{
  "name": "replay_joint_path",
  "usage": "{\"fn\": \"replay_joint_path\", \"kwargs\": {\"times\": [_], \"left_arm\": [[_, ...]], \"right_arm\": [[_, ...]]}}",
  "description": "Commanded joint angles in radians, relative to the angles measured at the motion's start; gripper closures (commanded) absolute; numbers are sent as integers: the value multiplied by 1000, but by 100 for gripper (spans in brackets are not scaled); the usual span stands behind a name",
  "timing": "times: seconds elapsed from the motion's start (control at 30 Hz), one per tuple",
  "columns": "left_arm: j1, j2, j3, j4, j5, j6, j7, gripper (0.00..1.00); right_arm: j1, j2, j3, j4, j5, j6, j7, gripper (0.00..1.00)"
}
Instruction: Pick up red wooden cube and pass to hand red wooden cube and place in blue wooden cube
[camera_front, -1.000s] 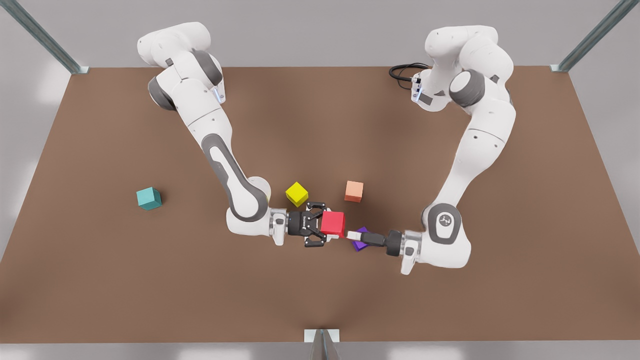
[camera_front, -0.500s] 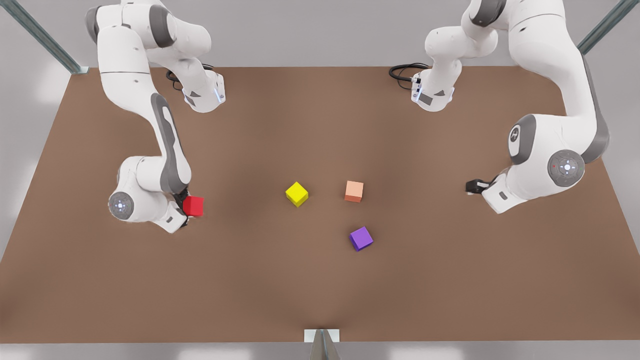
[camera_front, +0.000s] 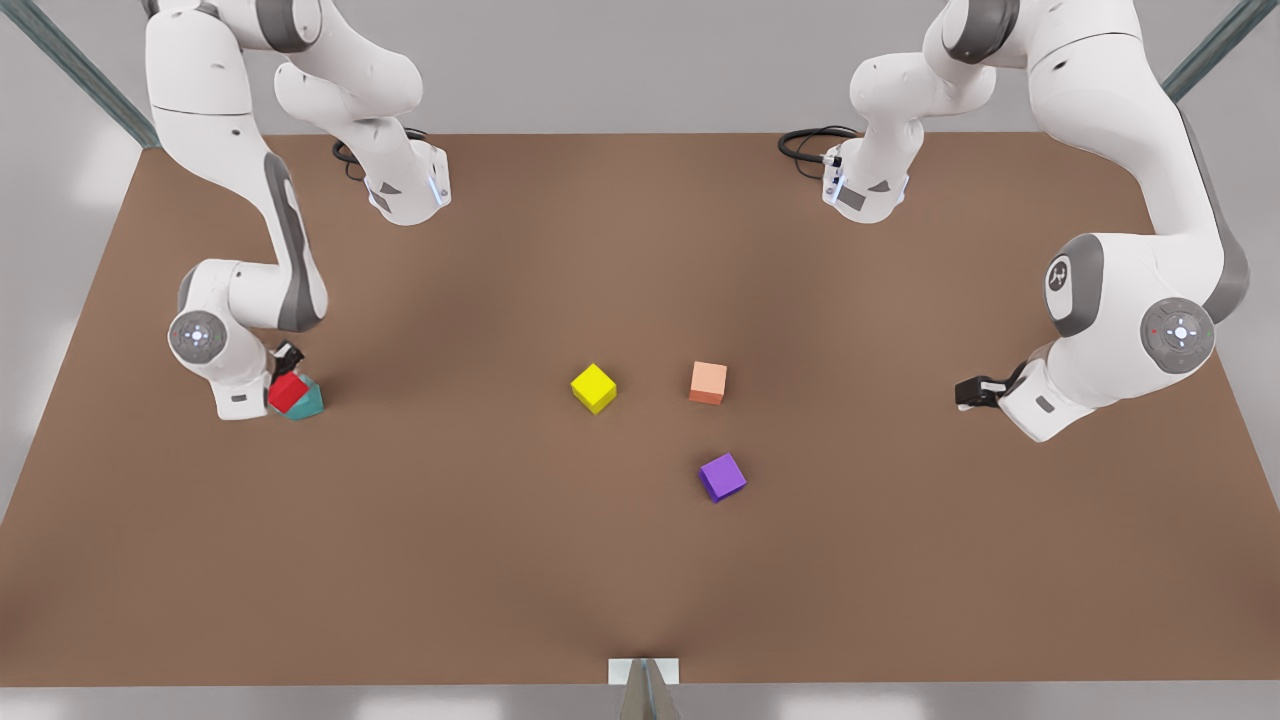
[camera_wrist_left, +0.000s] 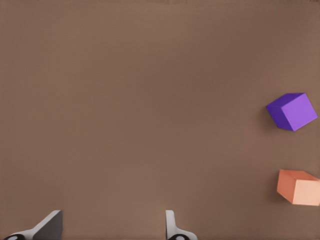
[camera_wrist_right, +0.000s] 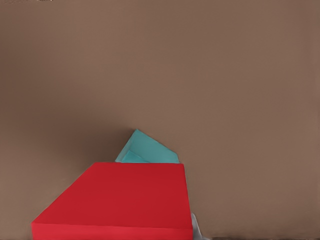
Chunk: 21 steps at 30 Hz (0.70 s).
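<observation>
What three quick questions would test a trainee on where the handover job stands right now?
1. True or false: the red wooden cube lies free on the table.
2. Which cube is the red one closest to? A yellow, B purple, C the blue wooden cube.
3. Fill in: the left gripper, waiting at the front view's right, has its fingers ___.

Key: 1 false, the right gripper holds it. 2 C. 3 open.
</observation>
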Motion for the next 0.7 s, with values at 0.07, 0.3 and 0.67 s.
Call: {"fn": "replay_joint_path", "kwargs": {"times": [0.07,0.3,0.67], "left_arm": [[3,-1,0,0,-3,4,-32,0],[2,-1,0,0,-3,5,-32,0],[3,-1,0,0,-3,5,-32,0]], "right_arm": [[-23,13,0,-16,-16,79,482,32],[-39,13,3,-80,0,82,489,32],[-29,32,4,-67,7,70,500,0]]}}
